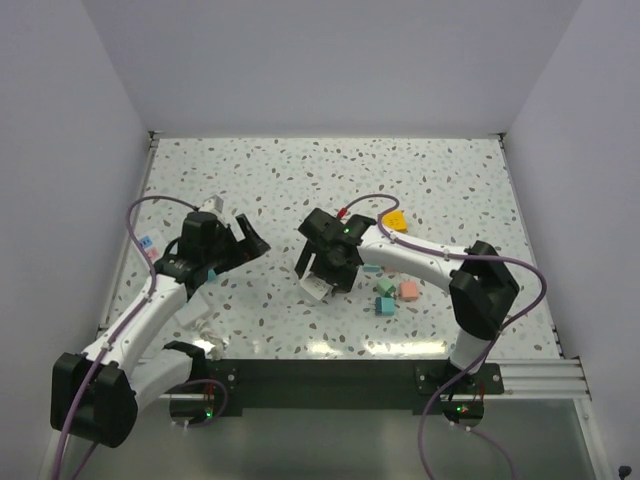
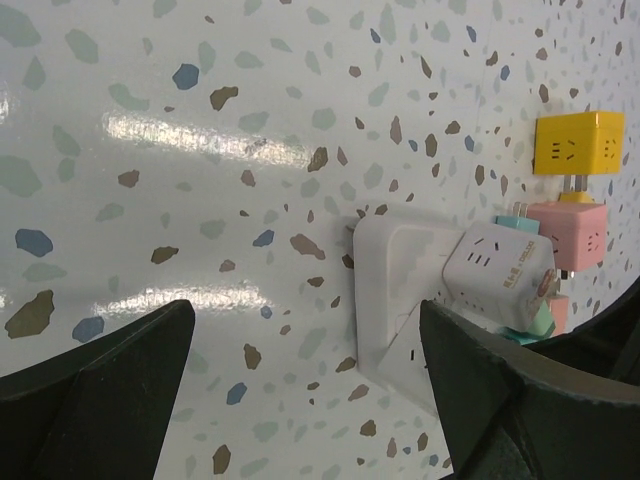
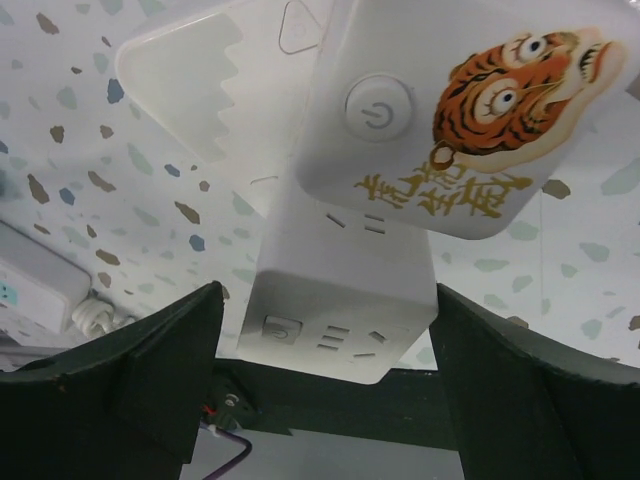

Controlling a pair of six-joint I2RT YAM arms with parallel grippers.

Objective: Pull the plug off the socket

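Speckled terrazzo table, white walls. We see the tiger-printed white cube plug [image 3: 450, 110] seated against a white socket block [image 3: 340, 290] mid-table; the prongs are hidden. From above, the right gripper [image 1: 335, 262] covers most of both. Its jaws stand wide, straddling the block. Contact on the right finger [image 3: 530, 390] is unclear. The left gripper [image 2: 300, 380] is fully spread, holding nothing, well apart. A yellow cube [image 2: 578, 145] is elsewhere on the table.
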